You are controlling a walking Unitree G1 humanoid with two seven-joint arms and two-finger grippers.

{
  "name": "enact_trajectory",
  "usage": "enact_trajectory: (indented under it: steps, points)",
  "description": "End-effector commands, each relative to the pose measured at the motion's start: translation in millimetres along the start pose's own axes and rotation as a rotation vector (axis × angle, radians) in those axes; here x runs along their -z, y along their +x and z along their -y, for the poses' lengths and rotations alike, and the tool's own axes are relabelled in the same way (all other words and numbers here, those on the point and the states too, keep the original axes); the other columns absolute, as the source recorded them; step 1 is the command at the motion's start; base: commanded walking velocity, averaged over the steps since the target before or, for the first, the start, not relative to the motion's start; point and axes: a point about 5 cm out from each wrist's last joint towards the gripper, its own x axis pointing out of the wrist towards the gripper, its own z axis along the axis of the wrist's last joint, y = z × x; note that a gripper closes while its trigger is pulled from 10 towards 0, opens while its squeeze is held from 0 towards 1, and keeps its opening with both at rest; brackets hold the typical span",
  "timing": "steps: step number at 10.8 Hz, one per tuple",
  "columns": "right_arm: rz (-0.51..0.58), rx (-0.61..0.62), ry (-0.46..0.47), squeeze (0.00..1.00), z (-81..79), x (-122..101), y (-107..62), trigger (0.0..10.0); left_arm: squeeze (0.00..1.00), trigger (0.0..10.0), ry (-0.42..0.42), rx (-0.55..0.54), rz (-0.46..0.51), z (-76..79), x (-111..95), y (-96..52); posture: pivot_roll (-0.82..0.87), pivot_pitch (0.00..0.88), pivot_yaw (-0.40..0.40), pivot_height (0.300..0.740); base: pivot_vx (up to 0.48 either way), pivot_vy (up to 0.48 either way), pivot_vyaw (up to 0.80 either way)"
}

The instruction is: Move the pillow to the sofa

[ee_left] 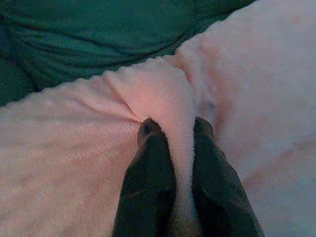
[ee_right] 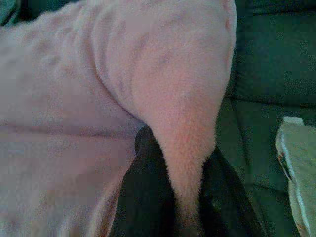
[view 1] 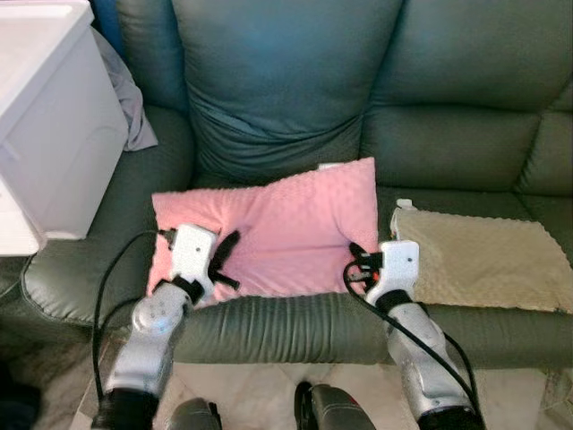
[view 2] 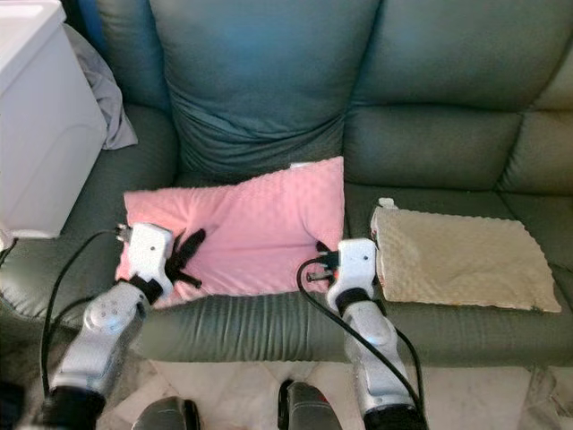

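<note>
My left gripper (ee_left: 175, 131) pinches a fold of the pink pillow (view 1: 277, 228) above the sofa (view 1: 295, 81); my right gripper (ee_right: 177, 143) clamps its corner, seemingly tight, low centre of frame.

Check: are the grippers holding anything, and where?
Both hold the pink fleece pillow: left gripper pinches a fold near its left edge, right gripper its front right corner.

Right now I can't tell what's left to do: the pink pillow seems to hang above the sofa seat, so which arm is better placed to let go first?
Probably the right gripper: it pinches only the pink pillow's corner near the beige pillow. The left gripper clamps a fold farther in, steadying it above the sofa.
</note>
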Motion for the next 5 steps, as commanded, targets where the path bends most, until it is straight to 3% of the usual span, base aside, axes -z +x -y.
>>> enact_trajectory:
  steps: [1, 3, 5]
  points:
    - [0.012, 0.030, -0.003, 0.00, 6.9, -4.1, -1.9, 10.0, 0.00, 10.0, 0.006, -0.002, 0.014, -3.2, -3.8, 3.4, -0.04, 0.129, -0.031, 0.740, 0.000, 0.000, -0.79]
    - [0.017, 0.045, -0.008, 0.00, 11.0, -5.7, -2.5, 10.0, 0.00, 10.0, 0.024, 0.004, 0.016, -7.0, -4.1, 5.1, -0.05, 0.130, -0.027, 0.740, 0.000, 0.000, -0.78]
    - [0.026, 0.049, -0.002, 0.00, 10.2, -6.5, -3.2, 10.0, 0.00, 10.0, 0.024, 0.001, 0.015, -7.9, -2.3, 6.5, -0.05, 0.140, -0.021, 0.740, 0.000, 0.000, 0.00]
